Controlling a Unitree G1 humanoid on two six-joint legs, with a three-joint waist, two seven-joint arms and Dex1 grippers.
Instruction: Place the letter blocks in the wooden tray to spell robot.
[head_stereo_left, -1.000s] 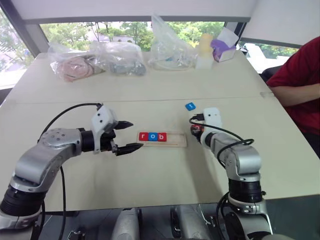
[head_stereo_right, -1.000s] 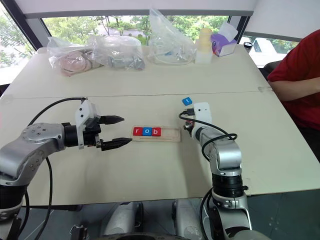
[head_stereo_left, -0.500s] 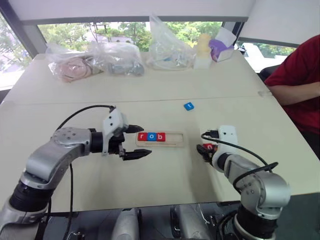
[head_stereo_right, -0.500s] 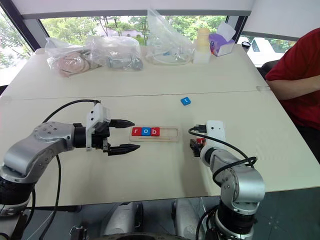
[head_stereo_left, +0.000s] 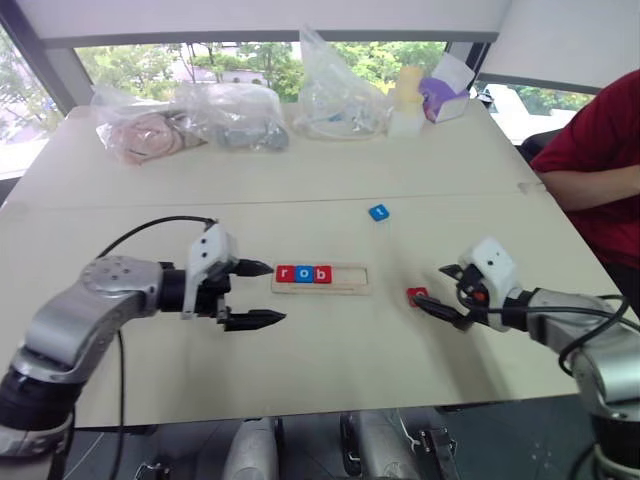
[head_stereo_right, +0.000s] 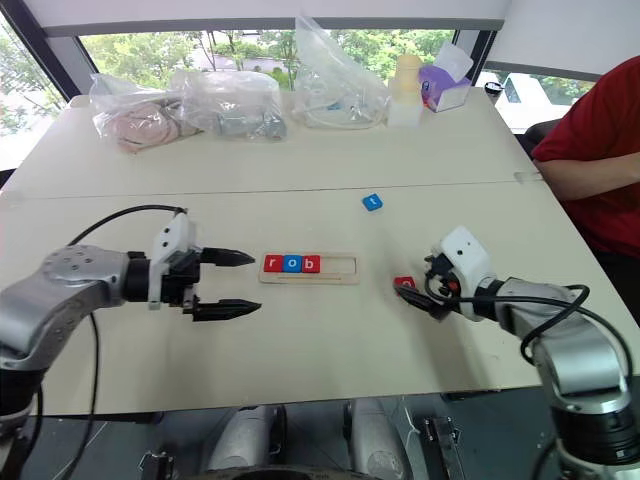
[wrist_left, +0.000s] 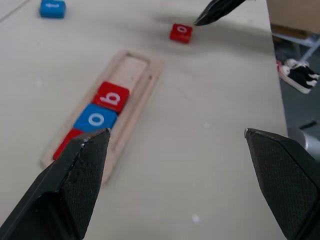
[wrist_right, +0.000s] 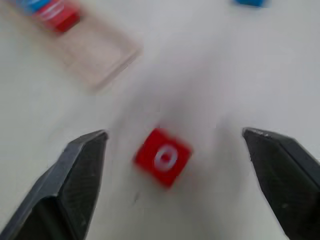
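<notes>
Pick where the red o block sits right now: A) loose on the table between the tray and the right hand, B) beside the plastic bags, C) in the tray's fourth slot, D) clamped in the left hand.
A: the red o block lies flat on the table, past the tray, just ahead of the open right hand.

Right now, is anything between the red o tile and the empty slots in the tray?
Nothing visible. The red o tile lies on bare table right of the tray, whose two right-hand slots are empty.
</notes>
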